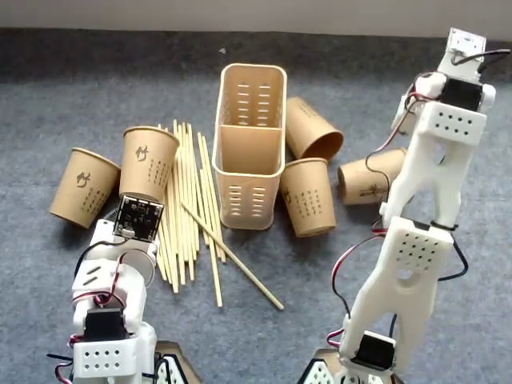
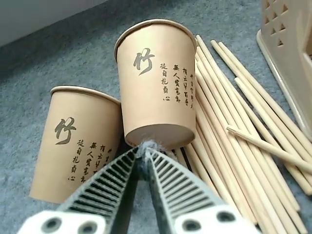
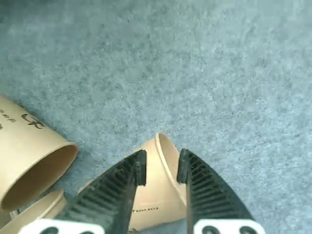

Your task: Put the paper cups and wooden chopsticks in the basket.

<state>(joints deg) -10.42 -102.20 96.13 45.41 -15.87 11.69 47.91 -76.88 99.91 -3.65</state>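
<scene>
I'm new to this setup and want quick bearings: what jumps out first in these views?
A cream basket stands in the middle, with five paper cups lying tipped around it, two left and three right. A heap of wooden chopsticks lies between the left cups and the basket. The left claw is shut at the base of one cup; the right claw is open over another's rim.

Bright, even overhead light; soft faint shadows under cups and basket on grey carpet.
</scene>
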